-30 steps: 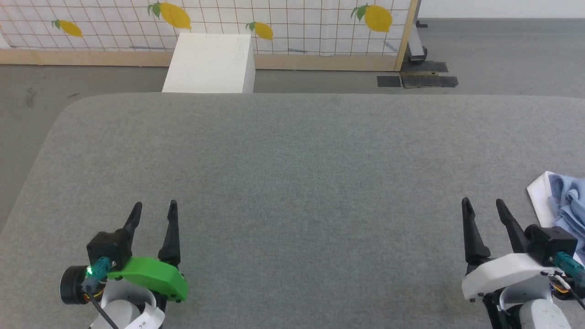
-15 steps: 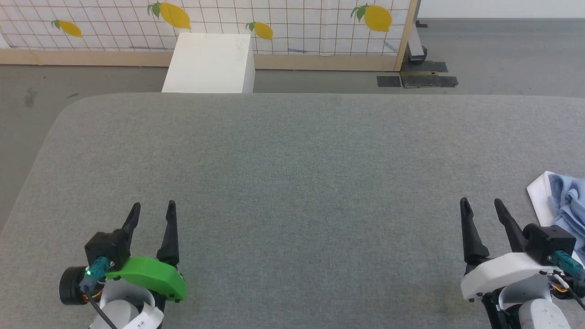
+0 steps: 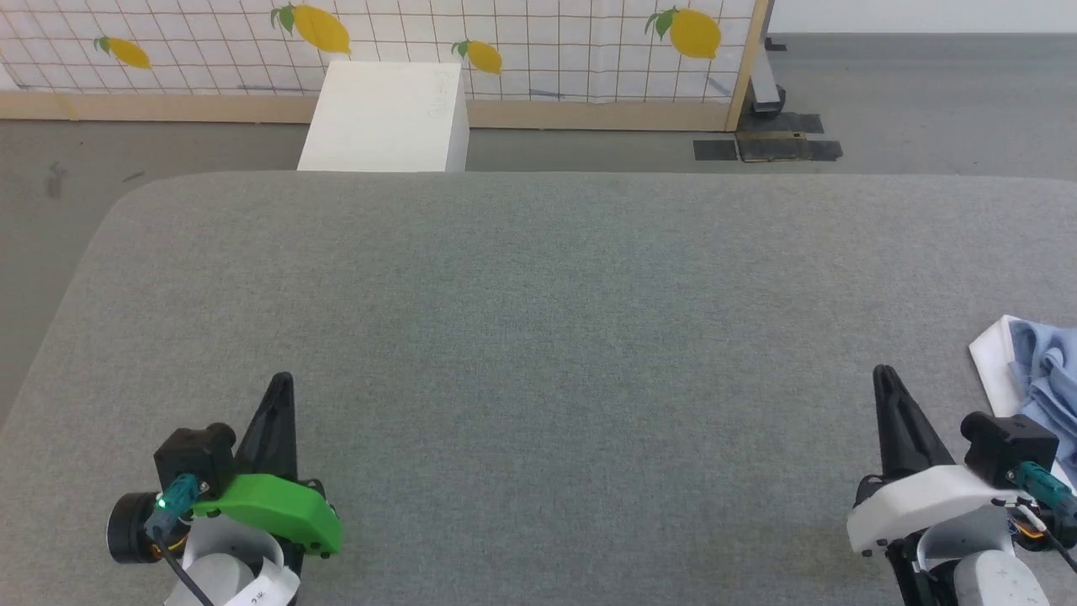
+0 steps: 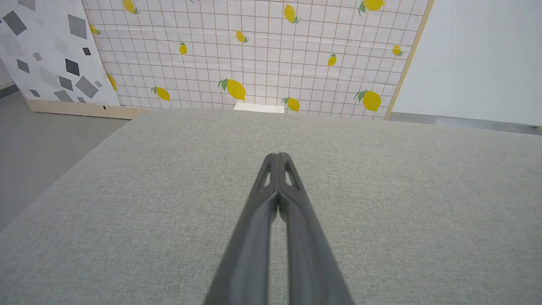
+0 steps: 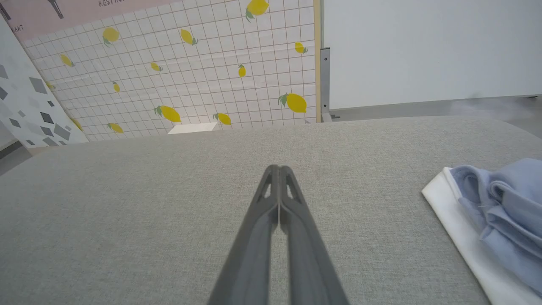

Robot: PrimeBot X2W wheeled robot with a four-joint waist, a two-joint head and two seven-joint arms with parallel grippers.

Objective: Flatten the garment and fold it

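Blue garment bunched just beside right pincer.

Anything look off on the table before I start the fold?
Yes: the garment lies crumpled in a heap at the right edge of the table, partly cut off in the head view, not spread in the middle. The left gripper and right gripper are shut on nothing, clear of it.

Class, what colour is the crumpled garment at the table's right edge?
Light blue: the garment shows best in the right wrist view.
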